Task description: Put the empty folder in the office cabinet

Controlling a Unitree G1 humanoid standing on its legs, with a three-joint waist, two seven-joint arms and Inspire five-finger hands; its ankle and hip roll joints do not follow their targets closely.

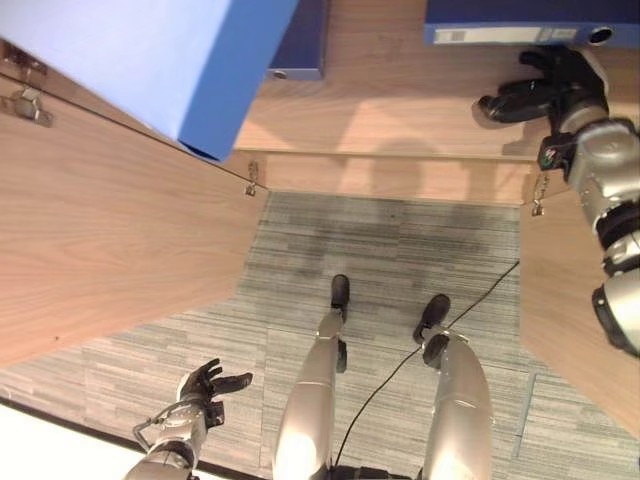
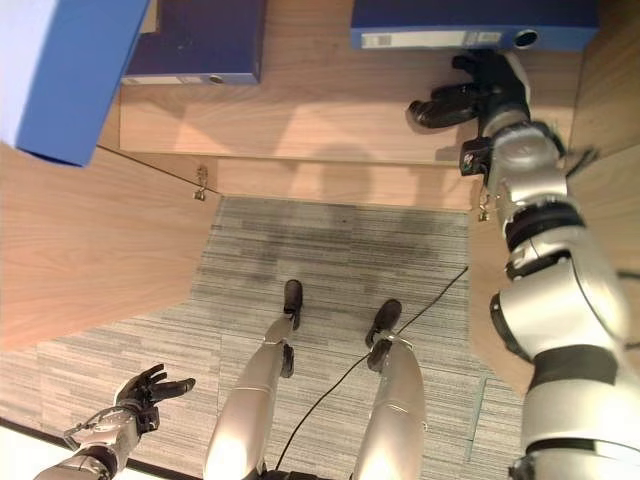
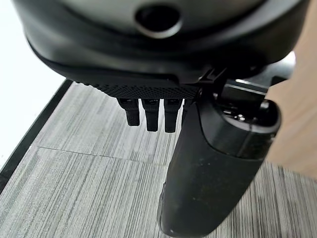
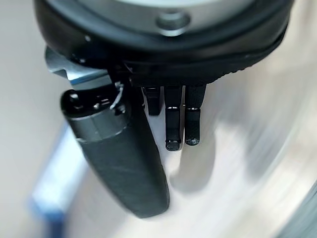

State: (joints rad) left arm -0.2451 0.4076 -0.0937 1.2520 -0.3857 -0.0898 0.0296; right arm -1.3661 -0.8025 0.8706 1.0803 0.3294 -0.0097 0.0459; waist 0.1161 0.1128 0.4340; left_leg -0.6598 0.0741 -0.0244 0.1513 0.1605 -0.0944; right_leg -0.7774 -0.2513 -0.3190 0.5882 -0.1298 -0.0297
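A blue folder (image 1: 520, 28) with a white spine label lies on the wooden cabinet shelf (image 1: 400, 110) at the far right; it also shows as folder (image 2: 460, 30). My right hand (image 1: 550, 88) moves just over the shelf just in front of it, fingers straight and pointing left, holding nothing. In the right wrist view the fingers (image 4: 183, 119) stretch over bare wood, with a blur of blue (image 4: 49, 193) beside the thumb. My left hand (image 1: 205, 392) hangs low over the carpet, open and empty; its fingers (image 3: 148, 111) show above the floor.
A darker blue folder (image 1: 300, 40) lies on the shelf to the left. A large light-blue box (image 1: 150, 60) looms close at the upper left. The cabinet's left door (image 1: 100, 250) and right door (image 1: 570, 330) stand open over grey carpet (image 1: 380, 260).
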